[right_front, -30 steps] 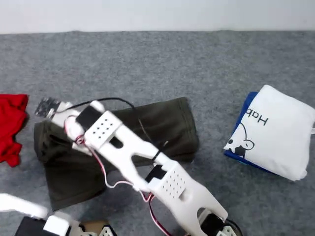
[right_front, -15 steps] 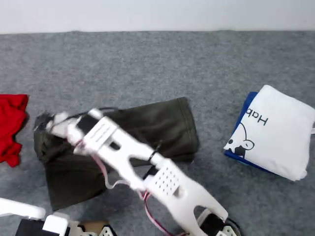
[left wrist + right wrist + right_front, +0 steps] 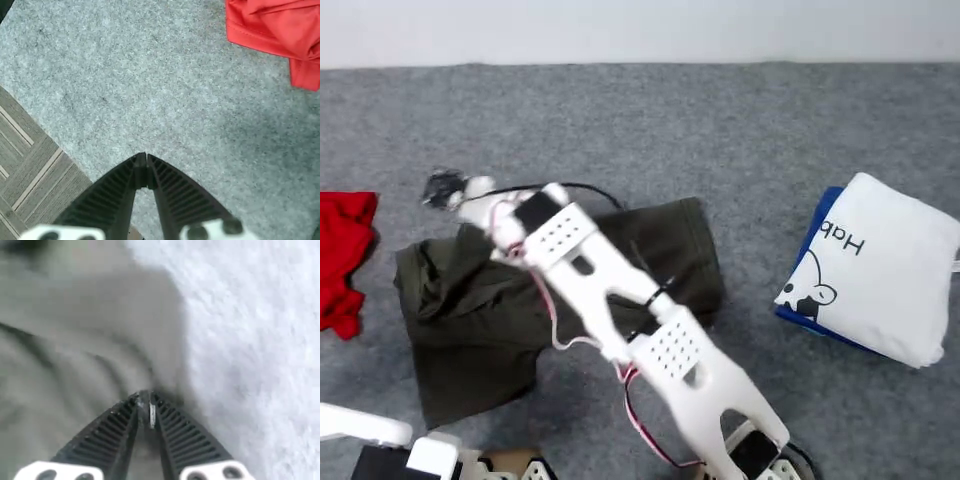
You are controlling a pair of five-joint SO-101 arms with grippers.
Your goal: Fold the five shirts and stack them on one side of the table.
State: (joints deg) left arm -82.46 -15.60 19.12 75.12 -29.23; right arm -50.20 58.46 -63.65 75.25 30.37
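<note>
Fold in hand: right gripper [image 3: 146, 399] pinches an edge of the olive shirt [image 3: 660, 250] (left gripper [image 3: 146, 159] closed, empty). Next, carry the edge across and release.

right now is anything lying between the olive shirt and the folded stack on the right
Nothing visible does: no object lies on the grey mat between the olive shirt and the white folded shirt on the right. The right end effector is shut on the olive shirt's edge.

right arm [image 3: 605, 295] swung farther back, jaws pulling olive shirt [image 3: 680, 250] corner; fabric bunched
</note>
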